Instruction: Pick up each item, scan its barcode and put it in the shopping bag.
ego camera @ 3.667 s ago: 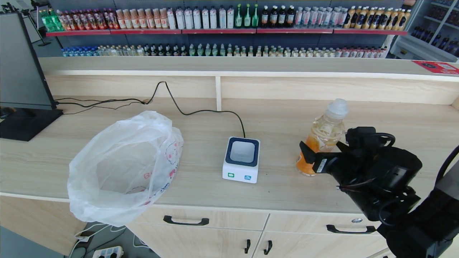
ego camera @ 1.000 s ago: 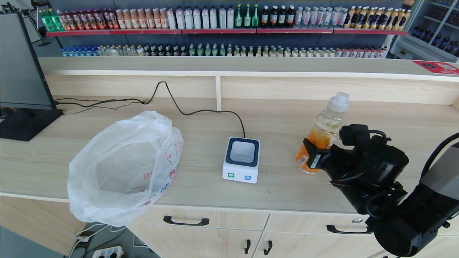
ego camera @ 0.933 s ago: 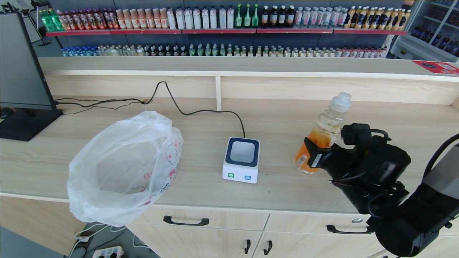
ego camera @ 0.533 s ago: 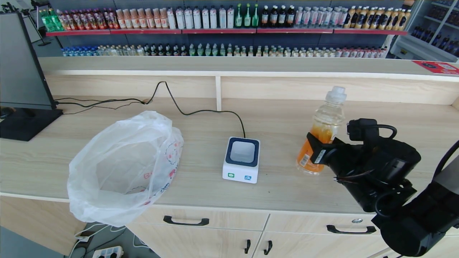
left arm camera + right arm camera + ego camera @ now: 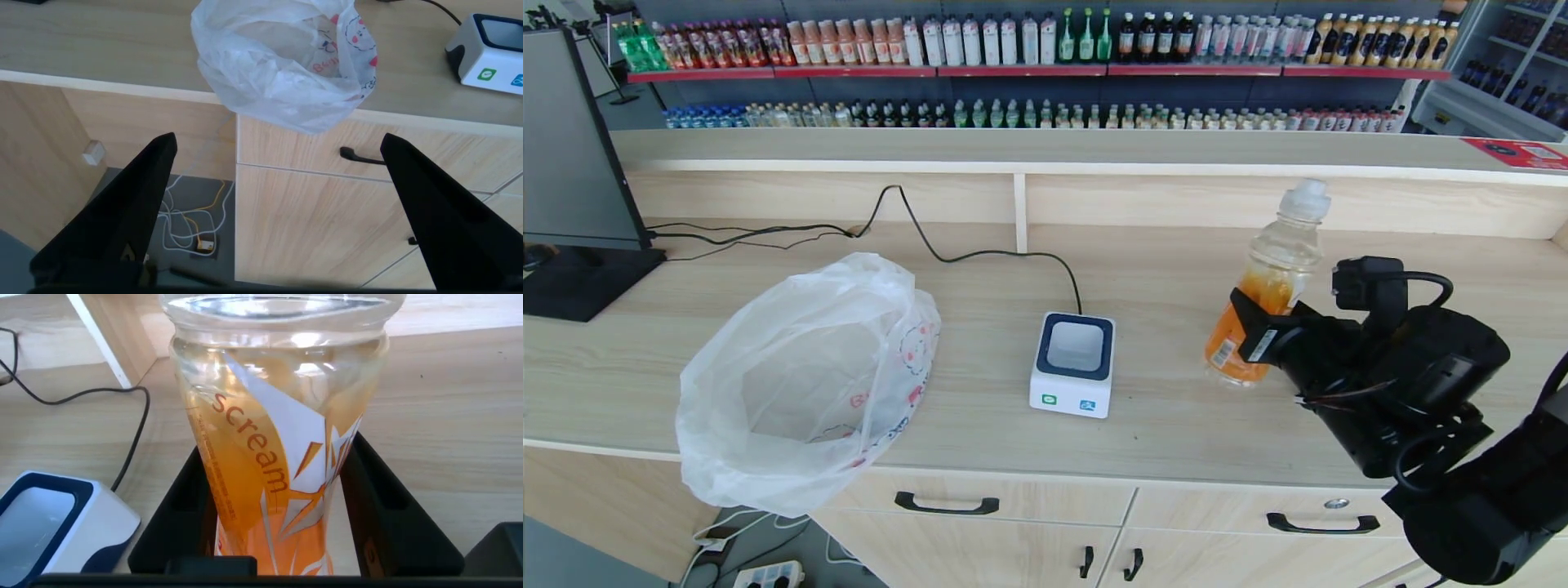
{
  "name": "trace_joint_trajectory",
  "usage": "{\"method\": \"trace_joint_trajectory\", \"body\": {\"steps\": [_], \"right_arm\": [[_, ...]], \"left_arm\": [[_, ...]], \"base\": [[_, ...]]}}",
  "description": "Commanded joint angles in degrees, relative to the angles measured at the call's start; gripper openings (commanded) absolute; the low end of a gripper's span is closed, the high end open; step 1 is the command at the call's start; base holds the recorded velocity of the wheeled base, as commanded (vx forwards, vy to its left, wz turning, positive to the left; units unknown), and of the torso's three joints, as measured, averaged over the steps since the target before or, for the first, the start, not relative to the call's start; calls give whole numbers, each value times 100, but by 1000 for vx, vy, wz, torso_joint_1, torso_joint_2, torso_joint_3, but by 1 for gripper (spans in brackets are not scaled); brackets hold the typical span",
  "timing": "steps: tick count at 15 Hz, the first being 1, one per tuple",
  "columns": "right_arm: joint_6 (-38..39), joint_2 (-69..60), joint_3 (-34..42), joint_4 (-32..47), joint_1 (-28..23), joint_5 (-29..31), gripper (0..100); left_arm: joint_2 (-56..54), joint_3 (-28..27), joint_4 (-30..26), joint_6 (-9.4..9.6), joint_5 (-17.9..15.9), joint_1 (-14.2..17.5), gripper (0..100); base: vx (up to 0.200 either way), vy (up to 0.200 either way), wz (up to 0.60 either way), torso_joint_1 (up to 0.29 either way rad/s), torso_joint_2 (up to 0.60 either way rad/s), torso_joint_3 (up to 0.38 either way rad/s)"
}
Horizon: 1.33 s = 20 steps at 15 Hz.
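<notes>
Right tool (image 5: 1251, 331) grasps the orange drink bottle (image 5: 1278, 261), near upright; the barcode scanner (image 5: 1074, 363) lies to its left, lower.

I see a pale wooden counter (image 5: 1160, 269). A white shopping bag (image 5: 800, 384) lies open at left, sagging over the front edge. A scanner (image 5: 1074, 363) sits mid-counter, its black cable (image 5: 980, 255) running back. A monitor (image 5: 572, 163) stands far left.

The bottle (image 5: 1270, 286) is shining like smooth, clear plastic, and the shopping bag (image 5: 800, 384) is looking thin, crinkly and see-through. The surface (image 5: 1160, 269) is showing pale, matt wood grain, while the scanner (image 5: 1072, 396) is looking like smooth white plastic.
</notes>
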State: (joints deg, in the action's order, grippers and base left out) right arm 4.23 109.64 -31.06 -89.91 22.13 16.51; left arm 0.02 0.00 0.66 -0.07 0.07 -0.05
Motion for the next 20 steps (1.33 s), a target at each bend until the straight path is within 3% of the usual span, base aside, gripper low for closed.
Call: {"method": "trace_joint_trajectory", "body": {"steps": [1,5,10,15,20], "right_arm": [[-1,-224,21,-9,2,2,0],[-10,-690,65,-9,152,2,0],[8,-1384,338,-9,1004,-25,0],[16,-1955,584,-9,1329,-60,0],[157,-2281,636,-9,2200,-280,0]], "left_arm": [[-2,0,4,-1,1,-4,100],[-2,0,4,-1,1,5,100],[-2,0,4,-1,1,-4,100],[-2,0,4,-1,1,5,100],[-2,0,4,-1,1,5,100]], "base": [[0,0,0,0,0,0],[0,0,0,0,0,0],[0,0,0,0,0,0],[0,0,0,0,0,0],[0,0,0,0,0,0]]}}
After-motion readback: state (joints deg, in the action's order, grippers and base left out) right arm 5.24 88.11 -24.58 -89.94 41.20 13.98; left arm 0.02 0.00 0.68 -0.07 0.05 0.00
